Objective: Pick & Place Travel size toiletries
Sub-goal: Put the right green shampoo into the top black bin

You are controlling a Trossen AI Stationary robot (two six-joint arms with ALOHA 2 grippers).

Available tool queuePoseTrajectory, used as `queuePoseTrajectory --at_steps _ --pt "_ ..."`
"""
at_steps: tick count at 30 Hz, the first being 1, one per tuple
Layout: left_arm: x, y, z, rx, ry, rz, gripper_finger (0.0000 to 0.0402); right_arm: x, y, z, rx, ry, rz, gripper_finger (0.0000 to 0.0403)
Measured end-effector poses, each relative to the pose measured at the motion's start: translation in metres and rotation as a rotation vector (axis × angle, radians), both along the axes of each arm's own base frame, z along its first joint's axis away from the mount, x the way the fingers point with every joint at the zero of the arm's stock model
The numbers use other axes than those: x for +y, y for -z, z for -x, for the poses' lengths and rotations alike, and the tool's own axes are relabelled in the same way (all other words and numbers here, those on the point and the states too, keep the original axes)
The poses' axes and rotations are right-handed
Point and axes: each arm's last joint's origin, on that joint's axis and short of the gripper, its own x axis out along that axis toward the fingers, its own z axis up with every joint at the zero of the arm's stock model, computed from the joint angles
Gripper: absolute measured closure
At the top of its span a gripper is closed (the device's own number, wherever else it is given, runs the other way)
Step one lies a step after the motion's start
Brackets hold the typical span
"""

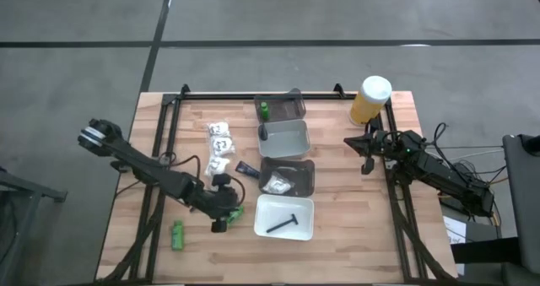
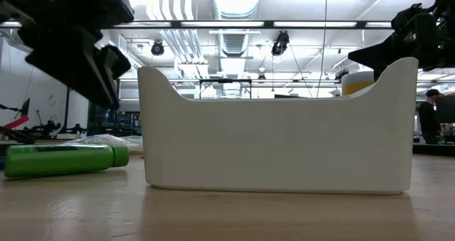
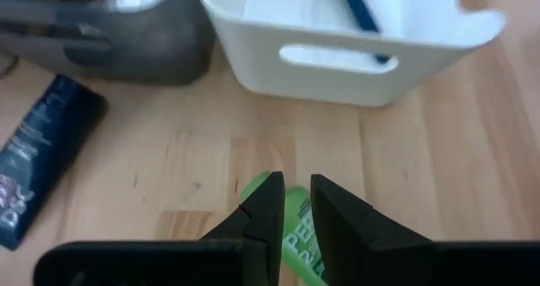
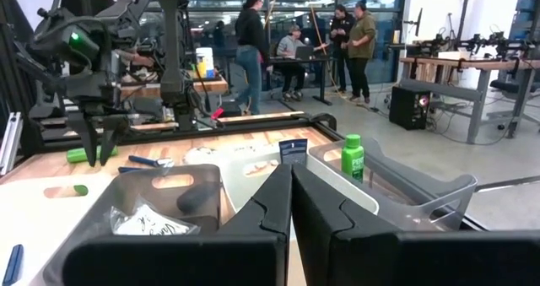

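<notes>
The left gripper (image 1: 221, 221) hangs low over the tabletop (image 1: 337, 244), nearly shut but empty, above a small bright green plastic bottle (image 3: 297, 235) — probably bound for the white rectangular tray (image 1: 284, 217) just beside it. The right gripper (image 1: 368, 162) waits clenched and empty, well apart.

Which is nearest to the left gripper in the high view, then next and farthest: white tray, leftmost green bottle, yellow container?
From the left gripper:
1. White tray, beside it, toward the table's middle.
2. Leftmost green bottle, on its other side; close to the tray's distance, slightly farther.
3. Yellow container, far corner, by the right arm.
</notes>
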Motion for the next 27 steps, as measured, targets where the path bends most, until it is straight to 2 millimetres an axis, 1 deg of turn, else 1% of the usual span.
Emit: queuePoseTrajectory --at_steps 2,4,6,9,13,15,17,20,24,27 --pt "0.0 0.004 -0.003 0.011 -0.012 0.002 0.0337 0.0 0.0 0.0 0.002 0.0 -0.004 0.0394" --pt "0.0 0.003 -0.007 0.009 -0.027 0.013 0.0337 0.0 0.0 0.0 0.003 0.0 -0.004 0.0394" --pt "0.001 -0.001 -0.013 0.005 -0.037 0.031 0.0337 0.0 0.0 0.0 0.005 0.0 -0.003 0.0394" --pt "0.003 -0.004 -0.019 0.044 -0.059 0.019 0.0337 0.0 0.001 0.0 0.006 0.0 -0.007 0.0394" --pt "0.003 -0.016 -0.03 0.074 -0.075 0.06 0.0336 0.0 0.001 0.0 0.006 0.0 -0.004 0.0394" --pt "0.002 -0.021 -0.035 0.106 -0.078 0.08 0.0327 0.0 0.001 0.0 0.007 0.0 -0.004 0.0394" --pt "0.002 -0.024 -0.039 0.138 -0.085 0.083 0.0309 0.0 0.001 0.0 0.005 0.0 -0.006 0.0394" --pt "0.002 -0.024 -0.043 0.176 -0.101 0.078 0.0267 0.0 0.001 0.0 0.006 0.0 -0.004 0.0394" --pt "0.001 -0.015 -0.042 0.259 -0.106 0.13 0.0214 0.0 0.001 0.0 0.006 0.0 -0.004 0.0394" --pt "-0.002 -0.007 -0.042 0.33 -0.114 0.211 0.0189 0.0 0.001 0.0 0.006 0.0 -0.007 0.0394"
